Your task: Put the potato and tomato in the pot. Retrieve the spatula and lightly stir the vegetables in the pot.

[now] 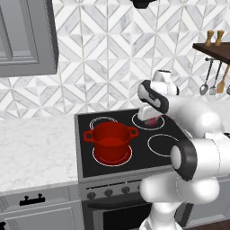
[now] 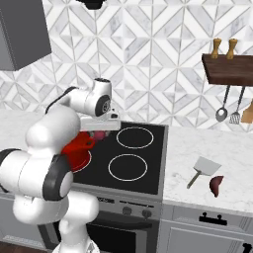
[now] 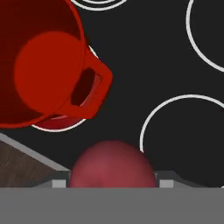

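Gripper (image 1: 152, 119) above stove (image 1: 157, 155), beside back burner, closed on round reddish tomato (image 3: 113, 164). Pot (image 1: 110, 141) on front-left burner, interior apparently empty. In hand view, pot lies off to one side of tomato, not beneath it.

Step in hand, judged: carrying tomato to pot. Next move calls for shift over pot opening, then release.

Spatula (image 2: 204, 169) on counter right of stove, dark-red potato (image 2: 216, 185) just beside it.

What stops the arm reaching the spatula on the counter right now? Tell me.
Probably not yet: the gripper is shut on a tomato beside the pot. The spatula lies in the open on the counter across the stove.
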